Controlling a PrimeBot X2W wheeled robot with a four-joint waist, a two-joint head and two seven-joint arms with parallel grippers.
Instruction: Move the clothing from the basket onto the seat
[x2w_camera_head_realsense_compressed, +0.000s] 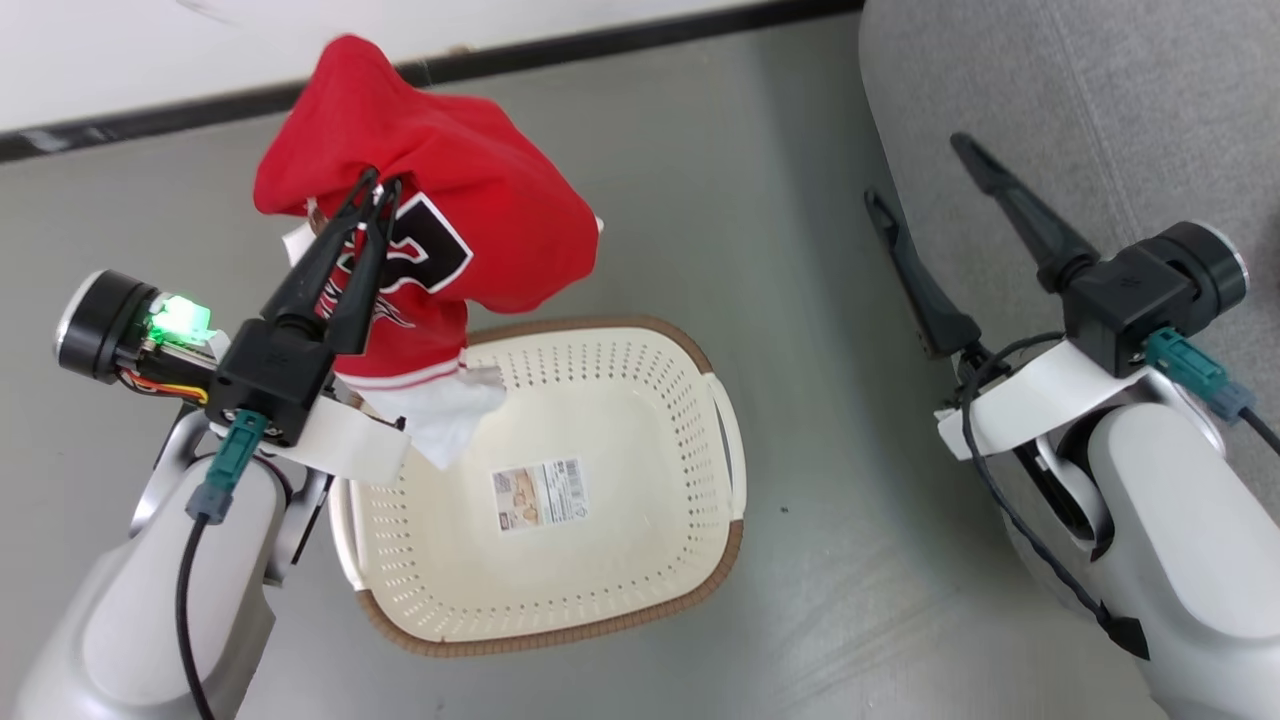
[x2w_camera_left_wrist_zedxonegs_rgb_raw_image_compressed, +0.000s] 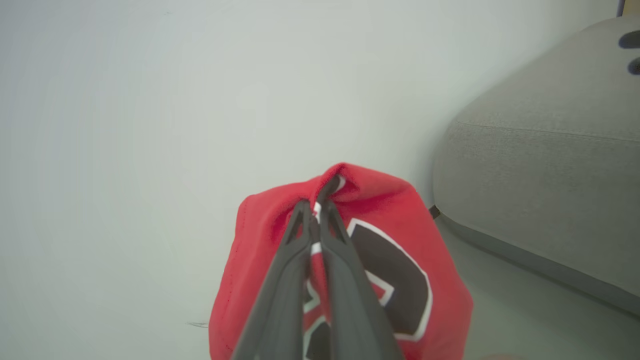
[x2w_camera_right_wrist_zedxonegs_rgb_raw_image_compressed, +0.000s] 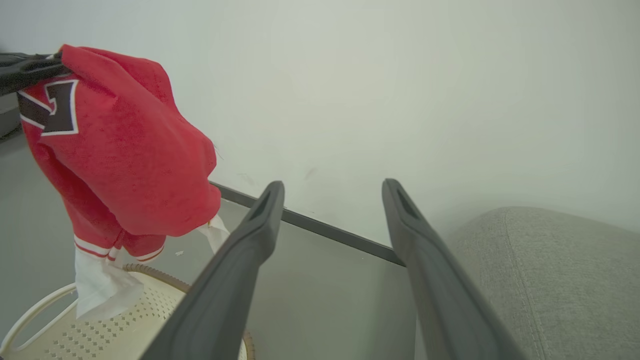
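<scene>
A: Head view: bare floor (x2w_camera_head_realsense_compressed: 800, 250) between basket (x2w_camera_head_realsense_compressed: 690, 470) rim and seat (x2w_camera_head_realsense_compressed: 1080, 100) edge, right of basket
B: Left gripper (x2w_camera_head_realsense_compressed: 378, 186) pinched shut on clothing (x2w_camera_head_realsense_compressed: 470, 230), above basket's far-left rim. Right gripper (x2w_camera_head_realsense_compressed: 918, 168) spread wide, empty

free: floor (x2w_camera_head_realsense_compressed: 760, 200) between left pincer (x2w_camera_head_realsense_compressed: 380, 185) and right pincer (x2w_camera_head_realsense_compressed: 918, 168) | blocked: jersey (x2w_camera_head_realsense_compressed: 480, 200) hangs below left pincer, over basket (x2w_camera_head_realsense_compressed: 600, 325) | sofa (x2w_camera_head_realsense_compressed: 1080, 100) beside right pincer
</scene>
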